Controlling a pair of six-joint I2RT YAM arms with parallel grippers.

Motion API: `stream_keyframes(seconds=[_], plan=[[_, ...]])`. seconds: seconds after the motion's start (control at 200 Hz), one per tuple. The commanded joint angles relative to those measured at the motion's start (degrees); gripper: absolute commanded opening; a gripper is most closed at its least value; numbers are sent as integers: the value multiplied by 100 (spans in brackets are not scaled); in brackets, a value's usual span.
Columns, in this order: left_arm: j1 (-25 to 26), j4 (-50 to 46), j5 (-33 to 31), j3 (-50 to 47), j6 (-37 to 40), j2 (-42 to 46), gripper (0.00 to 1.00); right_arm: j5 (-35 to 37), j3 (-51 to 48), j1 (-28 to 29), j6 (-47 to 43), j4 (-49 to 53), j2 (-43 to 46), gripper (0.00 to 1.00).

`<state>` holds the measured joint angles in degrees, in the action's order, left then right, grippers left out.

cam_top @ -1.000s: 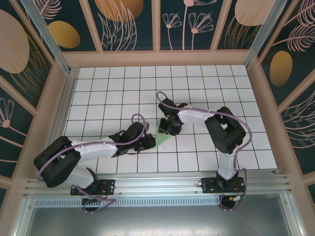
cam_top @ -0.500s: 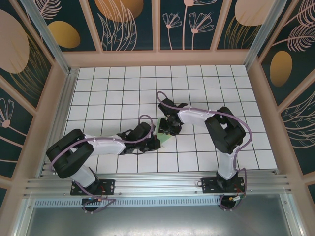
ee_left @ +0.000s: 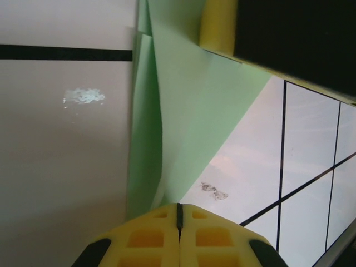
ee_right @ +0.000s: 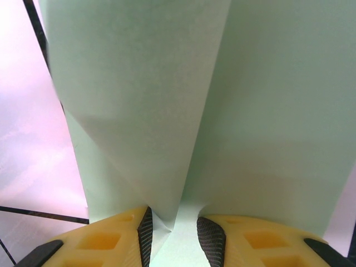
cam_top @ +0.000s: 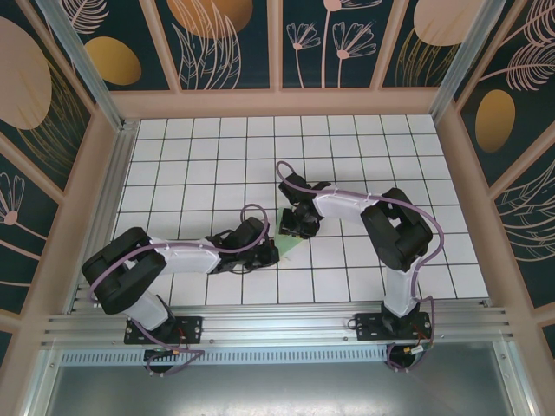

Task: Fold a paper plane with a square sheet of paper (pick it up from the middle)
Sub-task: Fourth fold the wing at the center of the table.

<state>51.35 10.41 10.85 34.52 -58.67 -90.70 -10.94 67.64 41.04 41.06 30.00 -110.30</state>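
The green paper (cam_top: pixel 292 246) lies on the white tiled table (cam_top: pixel 217 156), directly on the near side of the right gripper (cam_top: pixel 294 231). From above, it reads as a small pale triangle pointing away from that gripper (already folded, no flat square any more). The left gripper (cam_top: pixel 271 251) comes in from the left of the right gripper and meets the paper's near-left edge, so the sheet sits between the two tools.

From the right wrist, the right gripper (ee_right: pixel 173 219) has its yellow fingers a narrow way apart. The paper (ee_right: pixel 167 100) spreads out just past their tips and shows across the gap. One folded flap overlaps another, and a crease line runs down toward the space between the fingers. I cannot tell whether the pads nip the sheet or merely rest on it.

From the left wrist, the left gripper (ee_left: pixel 178 214) is fully closed, its two yellow fingers pressed together along a thin seam. The paper (ee_left: pixel 189 111) narrows to a long fold that ends at those closed tips, mostly under the finger on the left of the picture. Whether any of it is caught in the seam I cannot say. At the far end of the sheet, a yellow finger (ee_left: pixel 218 25) of the right gripper sits on the paper's upper edge.
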Motion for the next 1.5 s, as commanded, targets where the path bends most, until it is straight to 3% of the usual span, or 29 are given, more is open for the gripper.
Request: stream_keyframes(seconds=[0.0,0.751,1.006,1.496], plan=[[23,6,-172,-104,-127,70,7,935,-541,-52,61,160,-991,37],[21,492,227,-839,-663,167,7,953,-552,-52,78,164,-1028,37],[-113,659,-3,-226,-353,656,13,942,-544,-51,83,155,-1049,37],[-210,445,-6,28,-250,-133,11,939,-511,-52,74,168,-1026,37]])
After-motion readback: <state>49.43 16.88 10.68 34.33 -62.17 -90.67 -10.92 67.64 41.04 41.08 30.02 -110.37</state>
